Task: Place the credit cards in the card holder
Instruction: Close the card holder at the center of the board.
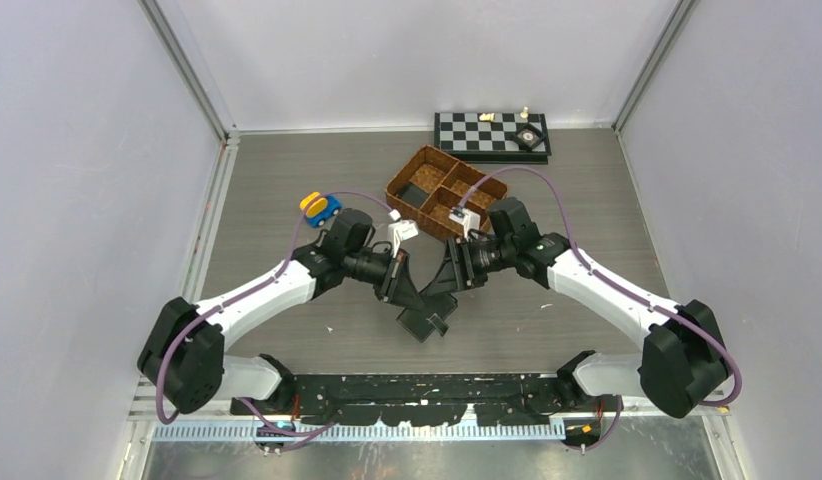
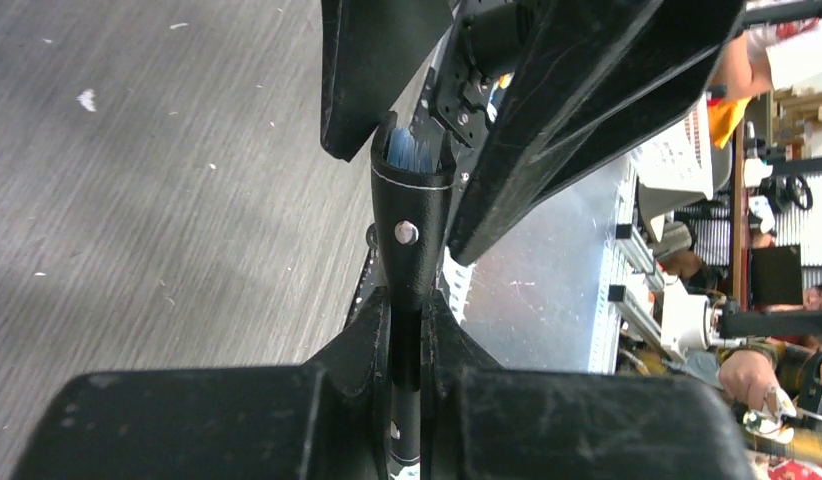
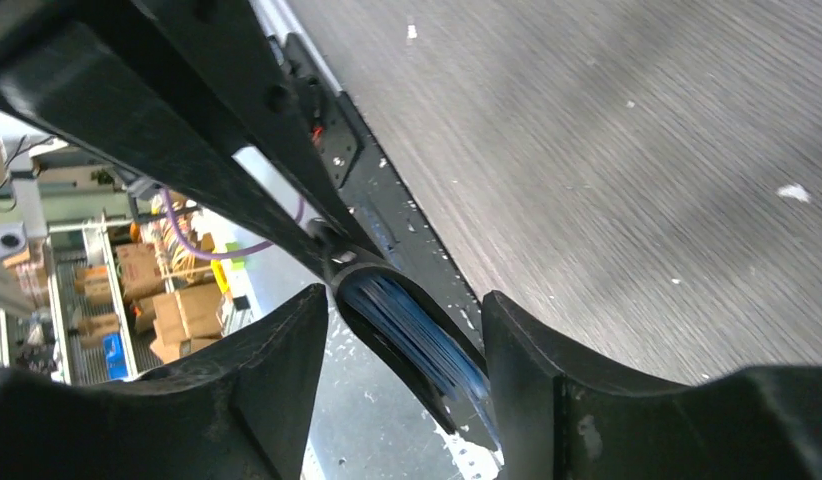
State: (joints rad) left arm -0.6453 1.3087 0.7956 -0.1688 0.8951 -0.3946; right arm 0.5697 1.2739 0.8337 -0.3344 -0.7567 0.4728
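From above, both arms meet over the middle of the bench [image 1: 277,170], with the black card holder [image 1: 425,322] hanging between the left tool [image 1: 405,290] and the right tool [image 1: 449,284]. Behind them lie a wicker basket [image 1: 445,190], a chessboard [image 1: 487,133] and a toy car [image 1: 320,207]. In the left wrist view the left tool is pinched tight on the card holder's edge. The holder stands upright with its snap facing the camera and bluish sleeves showing at its far end, where the other arm's fingers [image 2: 372,80] flank it. In the right wrist view the right tool's jaws stand wide apart on either side of the holder's folded end, gripping nothing.
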